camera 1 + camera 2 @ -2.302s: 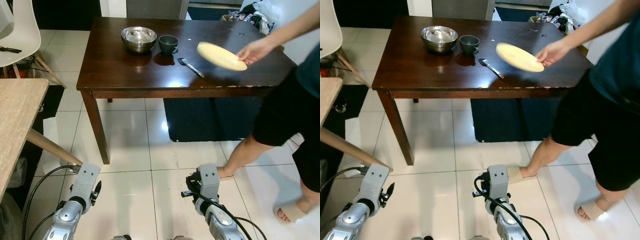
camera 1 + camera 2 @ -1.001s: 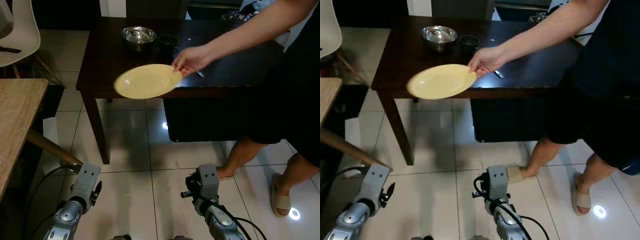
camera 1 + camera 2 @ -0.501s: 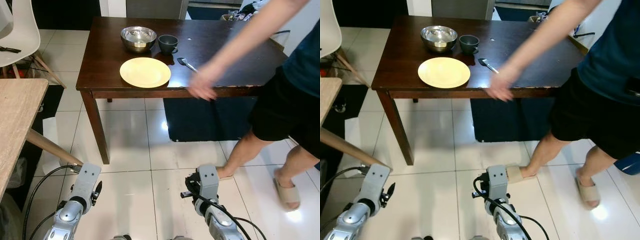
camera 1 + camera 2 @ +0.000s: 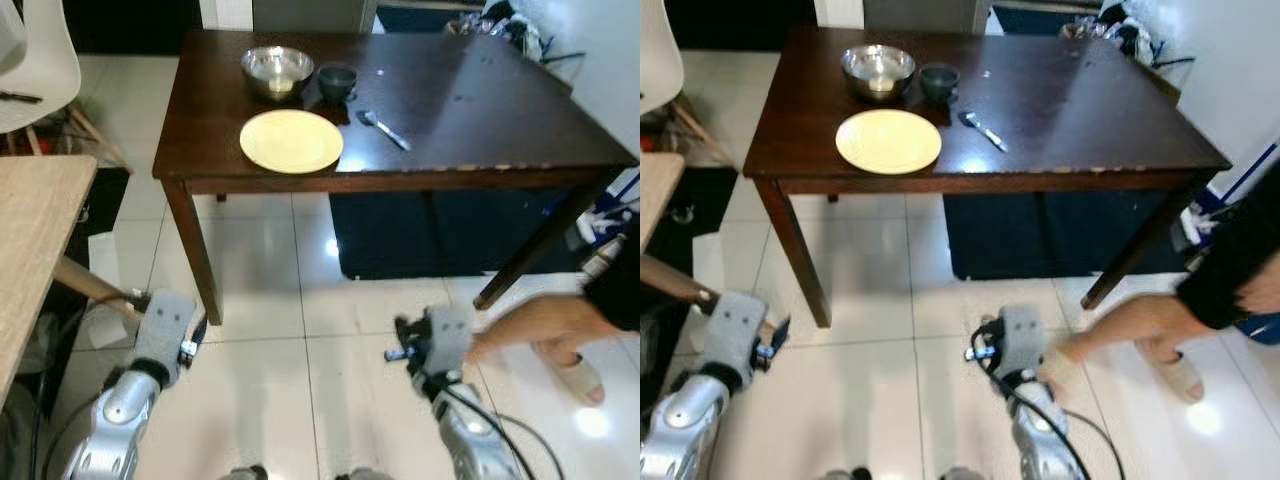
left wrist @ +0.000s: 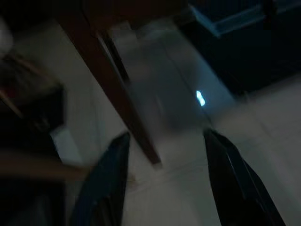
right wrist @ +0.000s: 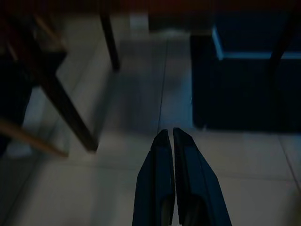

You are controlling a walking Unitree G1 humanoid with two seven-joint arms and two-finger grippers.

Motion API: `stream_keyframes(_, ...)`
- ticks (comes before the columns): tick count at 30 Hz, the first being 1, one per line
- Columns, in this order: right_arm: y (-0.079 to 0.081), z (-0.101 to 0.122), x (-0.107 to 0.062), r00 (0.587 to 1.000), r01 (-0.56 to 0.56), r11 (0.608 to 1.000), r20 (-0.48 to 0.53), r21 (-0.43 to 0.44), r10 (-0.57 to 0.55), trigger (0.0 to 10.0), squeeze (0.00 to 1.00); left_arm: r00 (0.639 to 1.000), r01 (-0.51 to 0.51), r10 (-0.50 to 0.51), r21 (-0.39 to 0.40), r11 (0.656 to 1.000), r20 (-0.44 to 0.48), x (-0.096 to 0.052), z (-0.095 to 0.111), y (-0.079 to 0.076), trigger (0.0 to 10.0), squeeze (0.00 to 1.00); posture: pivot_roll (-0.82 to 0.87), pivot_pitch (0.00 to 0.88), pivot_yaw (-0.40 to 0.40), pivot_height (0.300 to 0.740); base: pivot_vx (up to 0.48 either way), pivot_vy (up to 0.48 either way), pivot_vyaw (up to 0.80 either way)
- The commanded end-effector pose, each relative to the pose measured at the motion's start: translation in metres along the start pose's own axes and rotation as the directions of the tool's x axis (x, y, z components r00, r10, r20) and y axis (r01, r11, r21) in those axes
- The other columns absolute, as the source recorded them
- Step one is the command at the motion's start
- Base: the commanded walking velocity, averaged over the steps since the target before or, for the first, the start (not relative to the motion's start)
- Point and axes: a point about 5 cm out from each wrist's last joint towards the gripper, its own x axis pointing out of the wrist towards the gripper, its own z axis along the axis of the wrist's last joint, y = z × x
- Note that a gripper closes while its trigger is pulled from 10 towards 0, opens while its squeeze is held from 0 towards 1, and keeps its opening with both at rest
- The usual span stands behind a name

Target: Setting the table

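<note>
- So the yellow plate [image 4: 291,140] sits on the dark table [image 4: 480,120], just in front of the steel bowl [image 4: 276,70].
- Left gripper [image 5: 164,155] spread apart, right gripper [image 6: 168,136] pinched closed on nothing, both low before the table.

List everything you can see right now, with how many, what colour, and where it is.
Table: one, dark brown wood, ahead of the robot.
Plate: one, pale yellow, near the table's front edge, left part.
Bowl: one, silver metal, behind the plate.
Cup: one, dark, just right of the bowl.
Spoon: one, metal, right of the plate.
Rug: one, dark blue, on the floor under the table.
Light table: one, pale wood, at the left edge.
Chair: one, white, far left.
Person: a leg low beside the right gripper, a sandalled foot on the tiles.
Left gripper: black fingers, open, low near the floor.
Right gripper: black fingers, shut, low near the floor.
</note>
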Motion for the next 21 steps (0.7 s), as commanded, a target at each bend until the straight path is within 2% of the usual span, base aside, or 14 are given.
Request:
stream_keyframes(1,-0.002,0.026,0.002,0.995,-0.017,0.999,0.097,0.042,0.013,10.0,0.0,0.994,-0.076,0.079,-0.037,0.996,0.076,0.005,0.02,0.006,10.0,0.0,-0.09,0.096,0.002,0.74,0.0,0.0,0.0)
stream_keyframes(5,0.0,0.062,0.013,0.975,-0.035,0.999,0.22,0.014,0.031,10.0,0.0,0.995,-0.054,0.061,-0.093,0.994,0.08,0.014,0.032,-0.004,10.0,0.0,-0.08,0.102,-0.001,0.74,0.0,0.0,0.0)
stream_keyframes(6,0.0,0.062,0.013,0.975,-0.035,0.999,0.22,0.014,0.031,10.0,0.0,0.995,-0.054,0.061,-0.093,0.994,0.08,0.014,0.032,-0.004,10.0,0.0,-0.08,0.102,-0.001,0.74,0.0,0.0,0.0)
stream_keyframes(7,-0.001,0.073,0.017,0.968,-0.022,1.0,0.248,0.004,0.02,10.0,0.0,0.996,-0.035,0.044,-0.117,0.992,0.078,0.016,0.036,-0.009,10.0,0.0,-0.08,0.101,-0.006,0.74,0.0,0.0,0.0)
stream_keyframes(9,-0.002,0.08,0.02,0.963,-0.014,1.0,0.269,0.004,0.013,10.0,0.0,0.996,-0.006,0.018,-0.129,0.992,0.091,0.016,0.043,-0.014,10.0,0.0,-0.08,0.101,-0.006,0.74,0.0,0.0,0.0)
stream_keyframes(14,-0.007,0.087,0.019,0.96,0.029,1.0,0.278,0.008,-0.03,10.0,0.0,0.99,0.045,-0.027,-0.134,0.99,0.135,0.017,0.059,-0.023,10.0,0.0,-0.08,0.108,-0.002,0.74,0.0,0.0,0.0)
stream_keyframes(17,-0.017,0.083,0.015,0.963,0.105,0.994,0.249,0.021,-0.107,10.0,0.0,0.986,0.071,-0.048,-0.145,0.987,0.158,0.019,0.067,-0.027,10.0,0.0,-0.08,0.11,0.002,0.74,0.0,0.0,0.0)
stream_keyframes(21,-0.021,0.079,0.013,0.963,0.132,0.991,0.235,0.022,-0.134,10.0,0.0,0.985,0.079,-0.057,-0.126,0.989,0.166,0.02,0.071,-0.03,10.0,0.0,-0.09,0.11,0.006,0.74,0.0,0.0,0.0)
